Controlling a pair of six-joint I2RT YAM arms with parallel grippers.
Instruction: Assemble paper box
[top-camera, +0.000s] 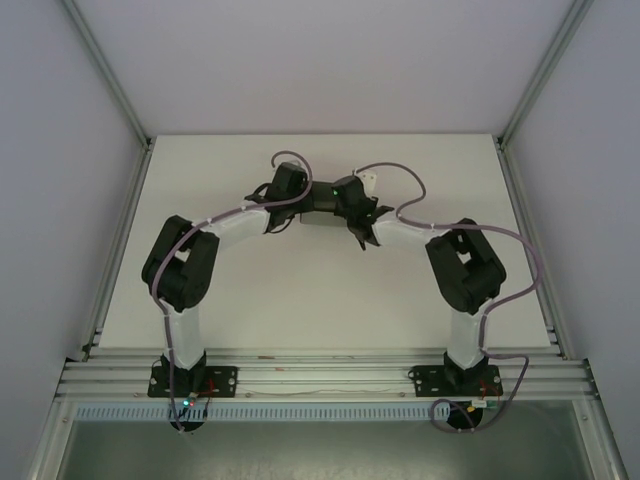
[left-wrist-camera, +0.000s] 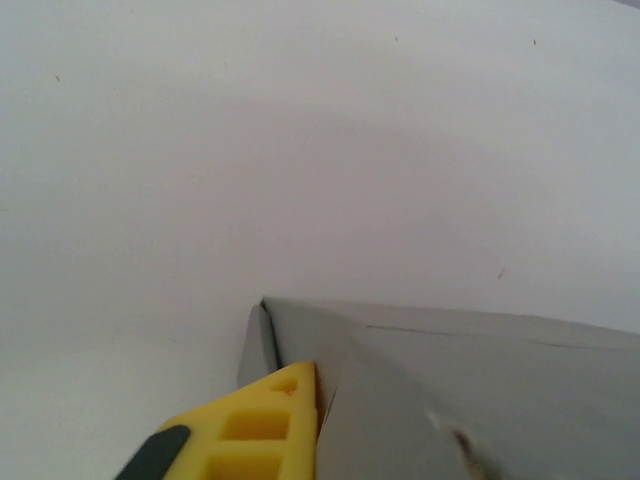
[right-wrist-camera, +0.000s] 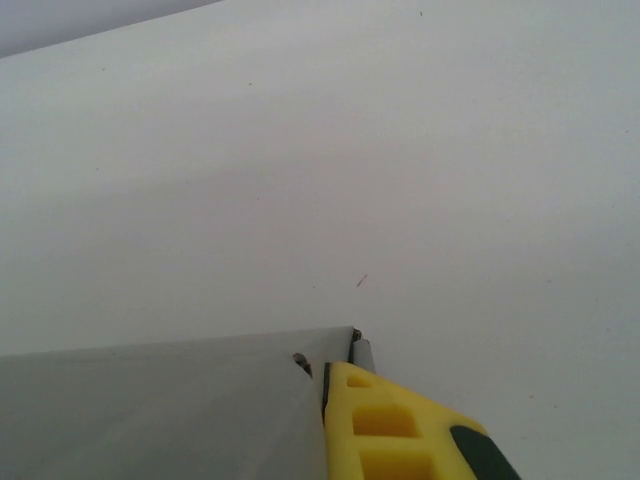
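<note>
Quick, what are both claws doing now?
Left gripper: touching the paper box; open or closed cannot be told.
Right gripper: closed on the paper box.

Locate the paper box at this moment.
In the top view, the paper box is centred left to right, toward the far edge of the table, between the left tool and the right tool.

From above, the paper box (top-camera: 320, 222) is a dark sliver between the 2 wrists (top-camera: 350, 195), too small to tell its shape. The wrists cover both sets of jaws. In the left wrist view, the box runs off the right and bottom edges, and the left yellow finger (left-wrist-camera: 255, 430) is cut off below. In the right wrist view, the box hides 1 finger, and the right yellow finger (right-wrist-camera: 385, 430) is cut off below.
</note>
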